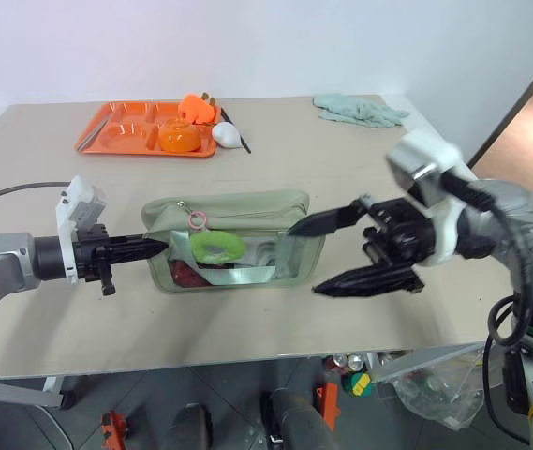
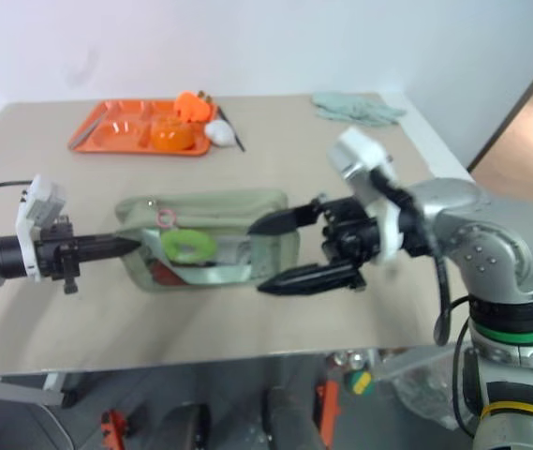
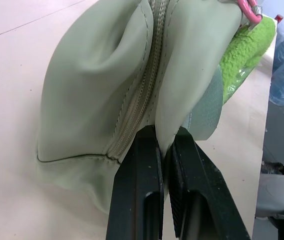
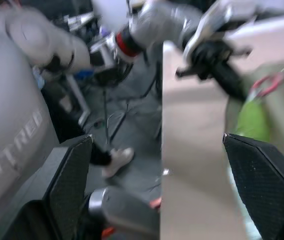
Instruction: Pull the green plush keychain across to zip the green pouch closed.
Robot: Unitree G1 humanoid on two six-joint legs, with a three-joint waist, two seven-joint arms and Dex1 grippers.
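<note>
The green pouch (image 1: pixel 247 208) lies on the table, its clear window facing the front edge. The green plush keychain (image 1: pixel 215 247) hangs from a pink ring (image 1: pixel 198 220) near the pouch's left end. My left gripper (image 1: pixel 158 246) is shut on the fabric of that left end, and its fingers (image 3: pixel 142 190) pinch a fold beside the zipper (image 3: pixel 142 90). My right gripper (image 1: pixel 307 259) stands wide open at the pouch's right end, one finger above it and one in front, holding nothing. In the right wrist view the keychain (image 4: pixel 251 120) shows just beyond the tip of the right-hand finger.
An orange tray (image 1: pixel 107 141) with an orange bowl (image 1: pixel 179 137) sits at the back left, with a white object (image 1: pixel 228 136) beside it. A pale teal rag (image 1: pixel 360 110) lies at the back right. The table's front edge runs just below the pouch.
</note>
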